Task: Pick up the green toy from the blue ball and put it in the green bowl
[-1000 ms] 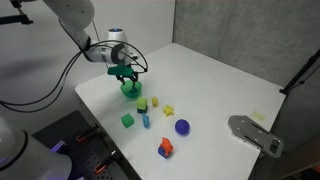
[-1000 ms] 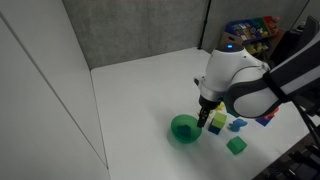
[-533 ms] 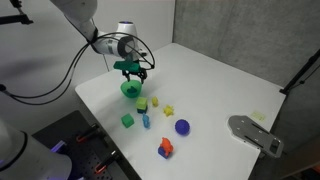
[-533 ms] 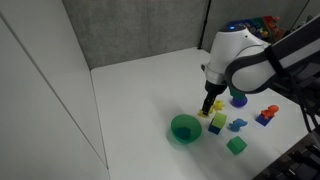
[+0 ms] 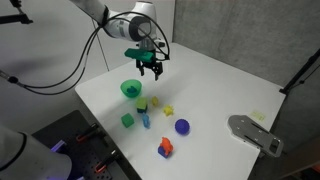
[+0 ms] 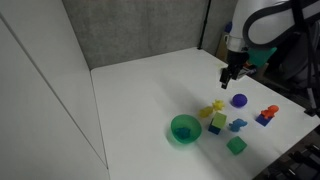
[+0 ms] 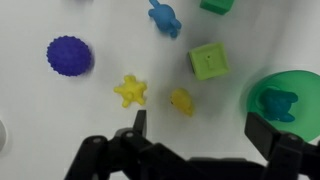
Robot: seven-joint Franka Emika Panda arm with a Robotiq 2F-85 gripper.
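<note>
My gripper (image 5: 150, 66) hangs open and empty well above the white table, away from the green bowl (image 5: 131, 89); it also shows in an exterior view (image 6: 230, 75). In the wrist view the gripper (image 7: 200, 130) has its fingers wide apart with nothing between them. The green bowl (image 7: 292, 100) sits at the right edge there, with a tiny green toy (image 7: 280, 104) lying inside it. The blue ball (image 7: 68, 56) rests bare on the table, also seen in both exterior views (image 5: 182, 127) (image 6: 239, 100). The bowl shows again in an exterior view (image 6: 184, 129).
Near the bowl lie a yellow-green block (image 7: 209, 61), a yellow star (image 7: 130, 91), a small yellow piece (image 7: 181, 101), a blue figure (image 7: 165, 17), a green cube (image 5: 128, 120) and a red-and-blue toy (image 5: 165, 148). A grey device (image 5: 255, 135) sits at the table's edge.
The gripper has risen from just over the green bowl and moved up and away from it towards the back of the table. The toys on the table have not moved.
</note>
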